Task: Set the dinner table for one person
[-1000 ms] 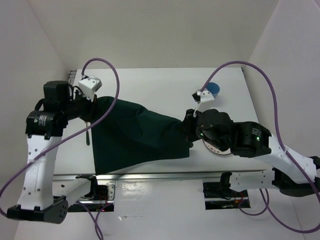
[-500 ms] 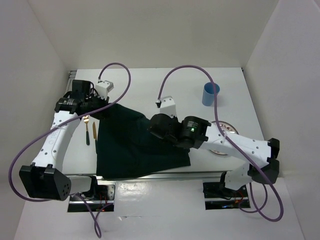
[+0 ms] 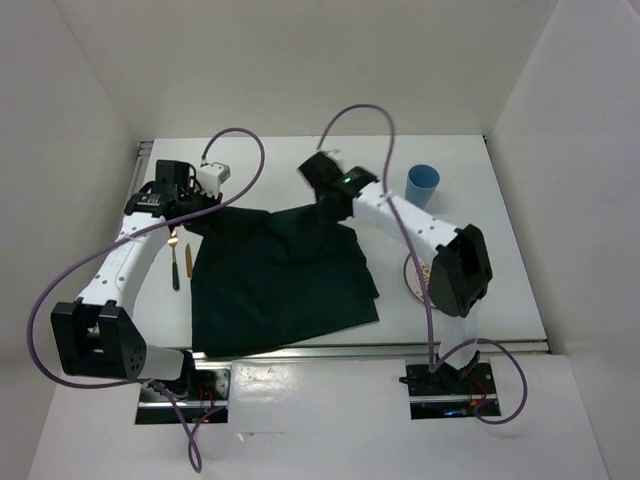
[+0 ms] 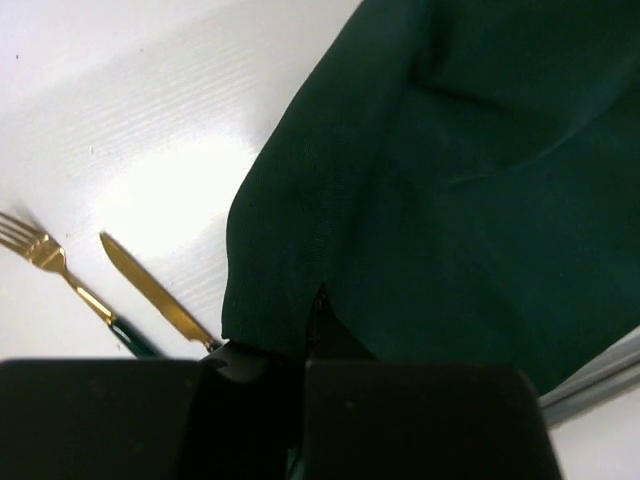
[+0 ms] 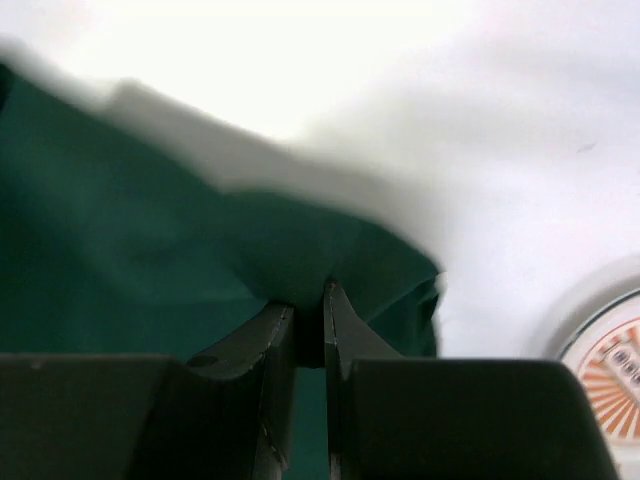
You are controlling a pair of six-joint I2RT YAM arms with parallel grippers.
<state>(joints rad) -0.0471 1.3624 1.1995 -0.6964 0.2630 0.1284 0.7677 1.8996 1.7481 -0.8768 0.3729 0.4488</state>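
The dark green cloth (image 3: 280, 275) lies spread on the white dinner table (image 3: 290, 160), its far edge lifted. My left gripper (image 3: 198, 216) is shut on the cloth's far left corner (image 4: 300, 250). My right gripper (image 3: 335, 205) is shut on the far right corner, with cloth pinched between its fingers (image 5: 270, 340). A gold fork (image 3: 172, 240) and a dark-handled knife (image 3: 176, 272) lie just left of the cloth; both show in the left wrist view, fork (image 4: 45, 258) and knife (image 4: 150, 297). A patterned plate (image 3: 416, 280) sits right of the cloth, partly under my right arm.
A blue cup (image 3: 422, 186) stands at the far right of the table. The plate's rim shows in the right wrist view (image 5: 605, 365). An aluminium rail (image 3: 330, 350) runs along the near edge. White walls enclose the table on three sides.
My right gripper has swung from the table's right middle to the far centre, dragging the cloth's corner with it and spreading the cloth. The left gripper has kept its hold at the far left.
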